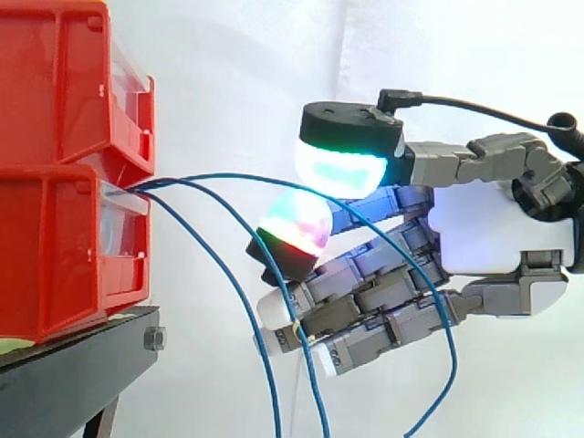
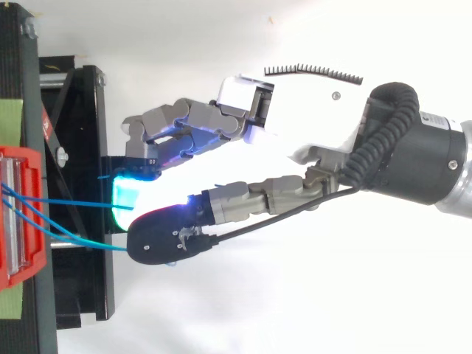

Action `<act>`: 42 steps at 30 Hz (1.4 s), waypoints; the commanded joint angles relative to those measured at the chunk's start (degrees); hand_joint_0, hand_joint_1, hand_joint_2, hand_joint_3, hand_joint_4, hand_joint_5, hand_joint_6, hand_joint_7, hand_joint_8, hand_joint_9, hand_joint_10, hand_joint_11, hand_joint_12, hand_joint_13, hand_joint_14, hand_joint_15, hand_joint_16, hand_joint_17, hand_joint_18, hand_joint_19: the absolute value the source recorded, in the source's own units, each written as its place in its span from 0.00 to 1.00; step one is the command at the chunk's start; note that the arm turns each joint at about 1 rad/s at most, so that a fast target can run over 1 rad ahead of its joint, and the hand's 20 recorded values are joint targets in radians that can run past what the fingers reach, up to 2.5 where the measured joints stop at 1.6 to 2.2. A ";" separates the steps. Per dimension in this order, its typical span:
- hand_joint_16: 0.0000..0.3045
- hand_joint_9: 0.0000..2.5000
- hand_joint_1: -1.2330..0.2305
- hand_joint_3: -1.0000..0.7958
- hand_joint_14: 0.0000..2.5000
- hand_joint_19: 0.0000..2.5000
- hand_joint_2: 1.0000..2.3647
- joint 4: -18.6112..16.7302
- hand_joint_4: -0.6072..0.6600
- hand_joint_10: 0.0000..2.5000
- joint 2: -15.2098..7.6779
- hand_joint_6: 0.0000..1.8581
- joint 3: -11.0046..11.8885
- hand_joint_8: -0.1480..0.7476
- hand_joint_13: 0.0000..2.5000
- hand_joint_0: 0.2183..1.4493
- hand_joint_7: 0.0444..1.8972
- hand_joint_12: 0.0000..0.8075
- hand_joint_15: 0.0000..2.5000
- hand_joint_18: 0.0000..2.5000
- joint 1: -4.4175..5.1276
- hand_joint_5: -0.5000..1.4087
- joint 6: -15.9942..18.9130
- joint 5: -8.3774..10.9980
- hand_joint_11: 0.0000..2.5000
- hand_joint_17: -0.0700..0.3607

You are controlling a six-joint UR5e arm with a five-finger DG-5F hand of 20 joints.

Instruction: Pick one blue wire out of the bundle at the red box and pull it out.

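Robot hand (image 1: pixel 497 228) comes in from the right, level with the lower red bin (image 1: pixel 64 265) and apart from it. We note its thumb pad (image 1: pixel 339 169), glowing green and cyan, closed down against one finger pad (image 1: pixel 297 224) that glows red and green. The upper blue wire (image 1: pixel 228 176) passes right between the two, so we log a pinch on that wire. The other fingers lie nearly straight beneath and hold nothing.

All the wires leave the front of the lower red bin, which sits under the upper red bin (image 1: pixel 55 82) on the black stand (image 1: pixel 73 365). The upper blue wire arcs slackly from bin to pinch, then crosses the fingers on the camera side and hangs down. The two lower blue wires (image 1: pixel 258 356) droop steeply, one clear of the pads, the other in front of the lower pad and fingertips. From above, we see wires (image 2: pixel 74 198) spanning the gap between bin and fingertips.
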State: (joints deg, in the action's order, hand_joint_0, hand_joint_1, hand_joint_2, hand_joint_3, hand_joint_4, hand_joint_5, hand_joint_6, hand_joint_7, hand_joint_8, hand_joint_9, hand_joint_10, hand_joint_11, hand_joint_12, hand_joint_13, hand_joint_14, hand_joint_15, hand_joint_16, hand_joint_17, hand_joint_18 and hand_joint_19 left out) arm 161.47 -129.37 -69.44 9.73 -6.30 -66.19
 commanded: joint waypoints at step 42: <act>0.21 0.32 0.32 0.51 0.00 0.11 0.01 3.67 0.53 0.01 0.00 0.47 0.01 0.59 0.14 0.30 0.63 0.57 0.04 0.20 0.29 0.18 2.96 -0.43 0.22 0.50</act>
State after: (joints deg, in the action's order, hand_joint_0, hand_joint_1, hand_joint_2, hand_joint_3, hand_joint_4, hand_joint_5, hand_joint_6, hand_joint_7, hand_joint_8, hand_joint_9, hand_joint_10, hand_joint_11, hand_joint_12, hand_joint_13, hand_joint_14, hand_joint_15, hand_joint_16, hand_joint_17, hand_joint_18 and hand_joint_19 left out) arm 163.56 -129.37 -69.44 9.96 -3.36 -66.51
